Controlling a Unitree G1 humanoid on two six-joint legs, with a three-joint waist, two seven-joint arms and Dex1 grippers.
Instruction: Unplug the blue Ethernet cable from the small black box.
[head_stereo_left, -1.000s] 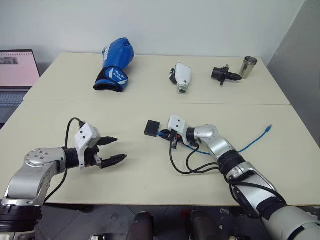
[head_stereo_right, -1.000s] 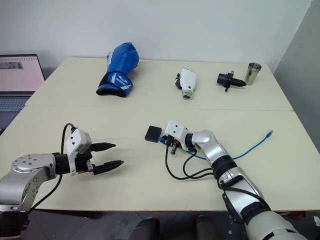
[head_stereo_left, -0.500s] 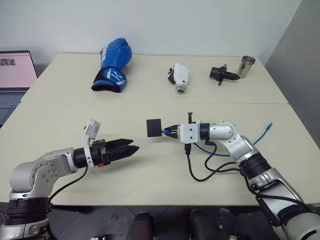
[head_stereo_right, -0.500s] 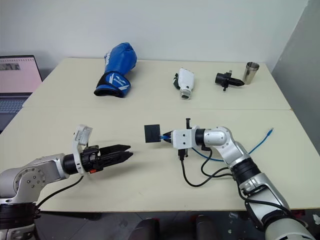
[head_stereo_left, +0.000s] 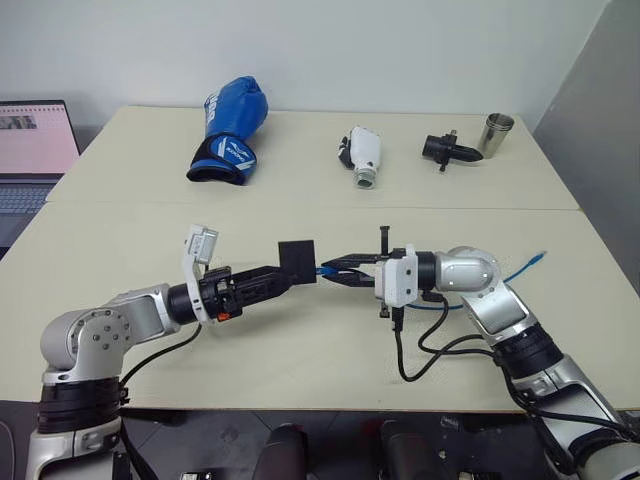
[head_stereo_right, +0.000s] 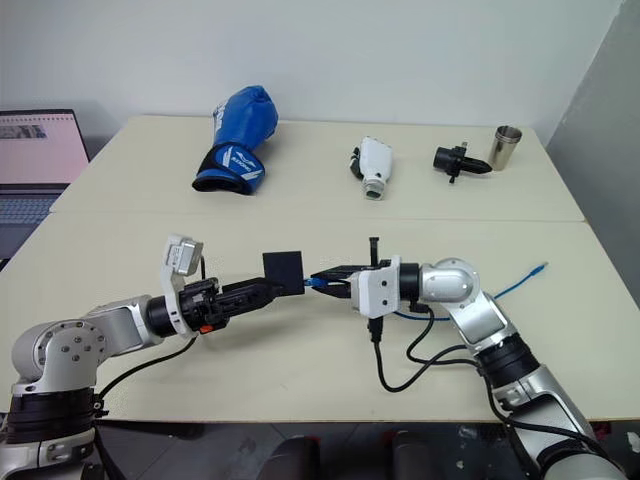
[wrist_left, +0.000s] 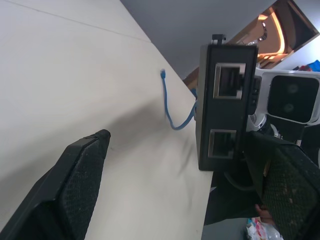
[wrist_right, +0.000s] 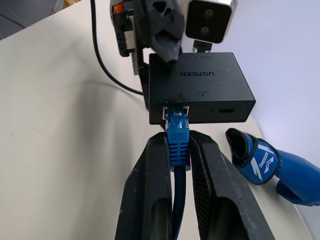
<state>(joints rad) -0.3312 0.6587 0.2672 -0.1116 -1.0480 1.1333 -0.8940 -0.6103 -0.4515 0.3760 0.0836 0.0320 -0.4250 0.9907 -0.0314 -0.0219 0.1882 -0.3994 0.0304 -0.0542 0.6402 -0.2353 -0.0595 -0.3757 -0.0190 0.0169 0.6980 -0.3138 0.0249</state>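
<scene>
Up front, the small black box (head_stereo_right: 284, 270) is being held up off the counter (head_stereo_left: 120, 240), right between the two hands. The blue Ethernet cable (wrist_right: 177, 137) is being pinched just behind its plug by the right hand (wrist_right: 178, 150), fingers closed snug on it, and the plug is still sitting in the box's port. From there the cable is being trailed back under the right arm and out across the counter, its free end (head_stereo_left: 539, 257) lying near the right edge; the middle stretch is being hidden by the arm and black wires.

The left hand (head_stereo_left: 268, 282) is being held wide open around the box's other end. In the left wrist view the box's port side is seen between the fingers (wrist_left: 75, 185); whether they're actually touching it is hard to tell.

Further back, a blue boxing glove (head_stereo_left: 229, 129), a white gadget (head_stereo_left: 362, 155), a black pronged gadget (head_stereo_left: 446, 150) and a metal cup (head_stereo_left: 496, 133) are lined up. A laptop (head_stereo_left: 30, 150) is being cut off at the left.
</scene>
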